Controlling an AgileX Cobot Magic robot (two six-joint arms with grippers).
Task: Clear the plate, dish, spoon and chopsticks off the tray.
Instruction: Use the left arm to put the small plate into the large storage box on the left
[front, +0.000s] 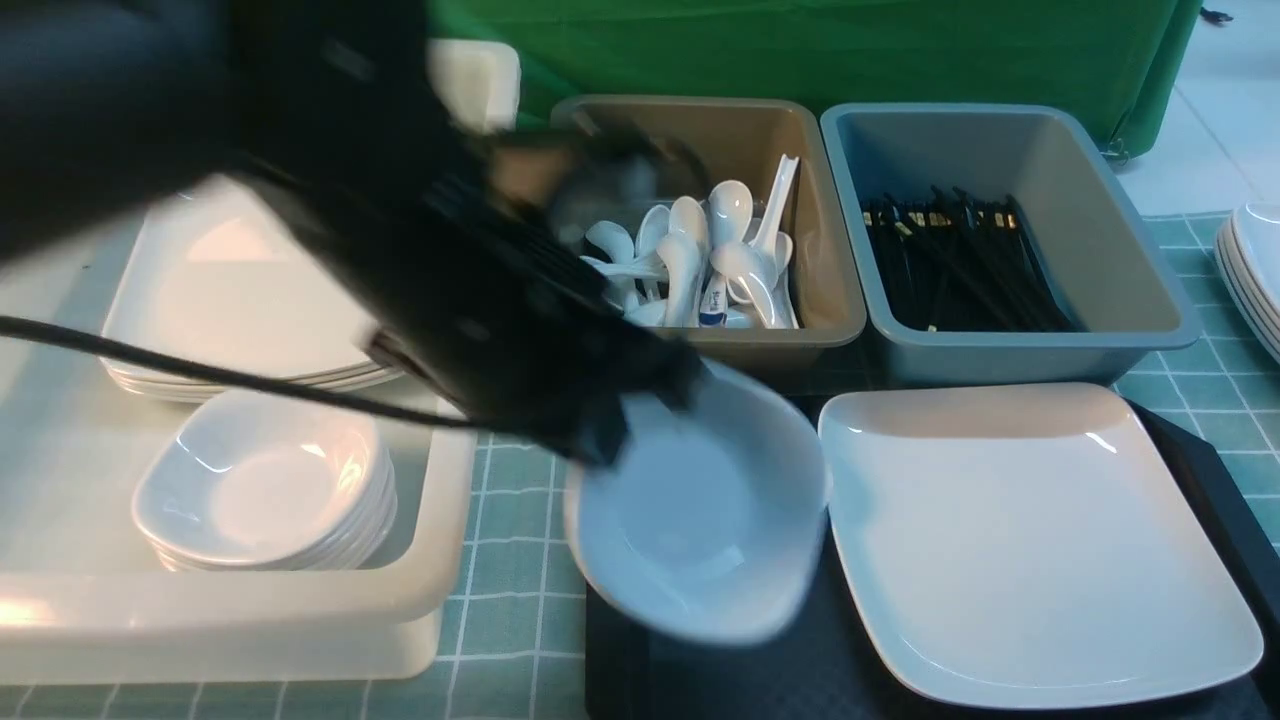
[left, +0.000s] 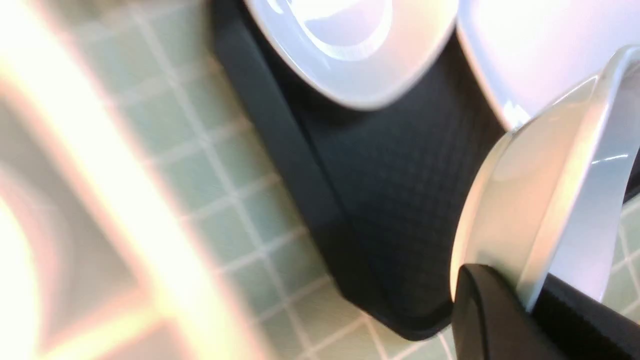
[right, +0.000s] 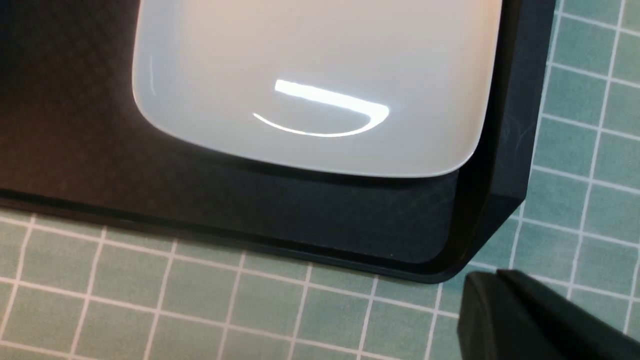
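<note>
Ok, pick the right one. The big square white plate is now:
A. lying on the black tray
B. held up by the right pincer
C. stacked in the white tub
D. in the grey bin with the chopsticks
A: the plate lies flat on the tray, whose black rim shows beside it.

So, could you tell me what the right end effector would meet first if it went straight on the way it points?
Probably the cut corner of the tray, just ahead of the right end effector; the plate sits beyond. Depth is unclear, so it might touch the checked cloth first.
</note>
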